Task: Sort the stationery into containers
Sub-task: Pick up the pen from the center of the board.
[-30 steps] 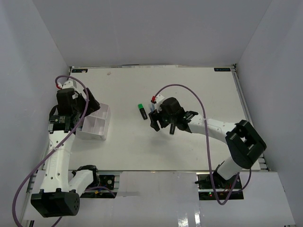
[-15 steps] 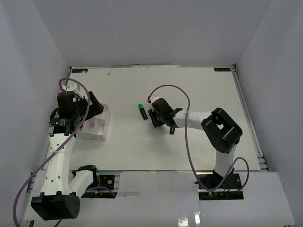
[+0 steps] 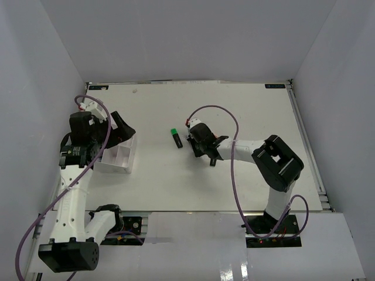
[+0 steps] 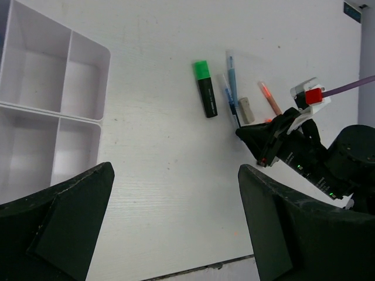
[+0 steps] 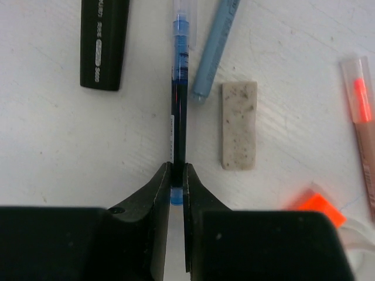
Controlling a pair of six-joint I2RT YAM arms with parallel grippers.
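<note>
Right claw [image 5: 177, 171]: clamped together on the near end of the thin blue pen [image 5: 179, 82]. I can see both fingers pressing the barrel, and the pen runs straight away toward the far side.
Lift check: I cannot tell from these views whether that pen is off the bench [image 3: 246, 111] or lying flat on it.
Left claw [image 4: 176, 170]: fingers spread wide apart, hanging over the left part of the bench, right by the tray.
Tray [image 4: 104, 55]: white divided organizer at the left side of the bench, under my left arm. Four of its compartments show in the left wrist view.
Green-capped highlighter [image 4: 204, 89]: black body, lying mid-bench just left of the blue pen and not touching it, with the green cap at the far end.
Pale blue pen [image 5: 214, 50]: just right of the blue pen, lying at a slant. Its near end comes close to the blue barrel.
Speckled tan block [image 5: 239, 124]: flat on the bench, just right of the pale pen's near end.
Pink pen [image 5: 363, 111]: further right again, a clear barrel with an orange-pink core, apart from the block.
Orange piece [image 5: 316, 211]: near right of the claw, partly hidden. I can't make out what it is.
Spread: this whole cluster sits mid-bench, well apart from the tray.
</note>
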